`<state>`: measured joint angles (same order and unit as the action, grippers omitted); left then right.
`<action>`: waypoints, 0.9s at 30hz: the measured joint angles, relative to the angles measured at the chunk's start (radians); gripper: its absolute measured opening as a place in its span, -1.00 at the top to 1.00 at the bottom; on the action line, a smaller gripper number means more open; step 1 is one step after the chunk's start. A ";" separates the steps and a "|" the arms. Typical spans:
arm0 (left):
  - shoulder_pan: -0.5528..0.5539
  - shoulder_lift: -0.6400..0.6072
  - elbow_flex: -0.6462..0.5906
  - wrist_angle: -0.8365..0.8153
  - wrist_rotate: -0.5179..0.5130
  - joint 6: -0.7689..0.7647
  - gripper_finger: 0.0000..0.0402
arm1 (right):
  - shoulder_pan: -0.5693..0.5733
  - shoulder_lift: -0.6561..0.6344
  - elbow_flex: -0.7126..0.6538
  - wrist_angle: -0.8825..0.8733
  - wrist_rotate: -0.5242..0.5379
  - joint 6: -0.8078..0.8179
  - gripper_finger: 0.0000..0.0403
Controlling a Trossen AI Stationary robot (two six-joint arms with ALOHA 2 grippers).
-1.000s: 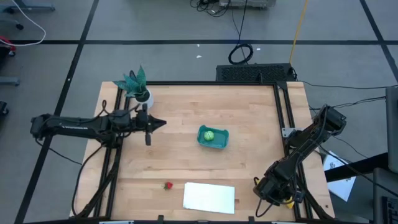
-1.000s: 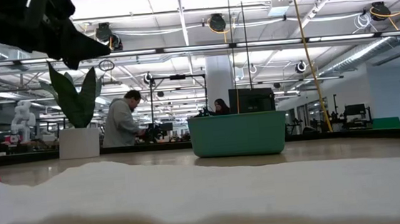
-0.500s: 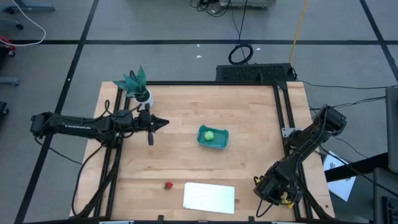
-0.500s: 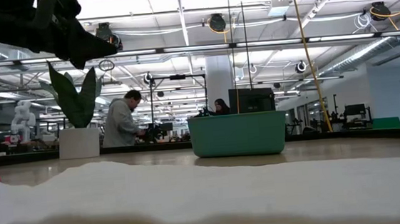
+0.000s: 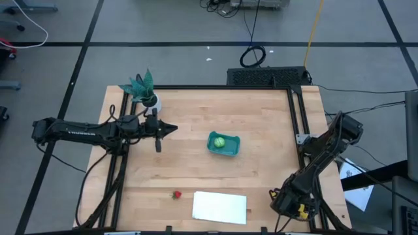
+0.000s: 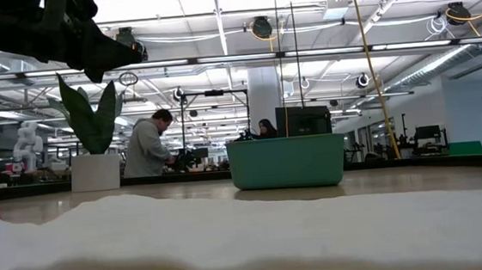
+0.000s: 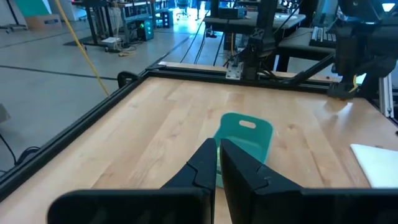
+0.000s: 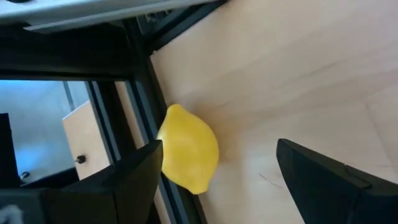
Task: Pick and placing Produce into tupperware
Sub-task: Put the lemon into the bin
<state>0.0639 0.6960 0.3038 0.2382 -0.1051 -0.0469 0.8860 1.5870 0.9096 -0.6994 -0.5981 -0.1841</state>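
Observation:
The teal tupperware (image 5: 228,146) sits mid-table with the light-green fruit (image 5: 219,141) inside it. The tiny red strawberry (image 5: 176,194) lies near the front edge. The yellow lemon (image 8: 186,157) lies on the wood at the near right corner, against the black frame rail. My right gripper (image 8: 230,180) is open over that corner, one finger on each side of the lemon. My left gripper (image 5: 173,128) hovers shut and empty left of the tupperware (image 7: 245,134), pointing toward it. My right gripper has one finger (image 8: 140,177) right at the lemon's rail-side flank (image 8: 166,152). I cannot tell whether it touches. The other finger stands well clear on the open-table side. The lemon rests on the table.
A flat white sheet (image 5: 220,207) lies at the front edge, beside the strawberry. A teal plant in a white pot (image 5: 149,98) stands at the far left, close to my left arm. Black frame rails (image 5: 298,117) run along the table's sides. People work in the room beyond.

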 joint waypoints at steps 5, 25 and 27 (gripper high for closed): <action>0.000 0.000 0.000 0.000 0.000 -0.009 0.87 | 0.014 0.026 0.000 0.000 -0.002 0.014 -0.51; 0.000 0.000 0.000 0.004 0.003 -0.034 0.87 | 0.061 0.030 -0.008 -0.026 -0.031 0.073 -0.51; 0.000 0.000 0.000 0.004 0.003 -0.034 0.87 | 0.061 0.030 -0.008 -0.019 -0.035 0.057 -0.51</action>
<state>0.0639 0.6956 0.3038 0.2420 -0.1024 -0.0807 0.9470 1.6169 0.9020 -0.7184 -0.6332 -0.1268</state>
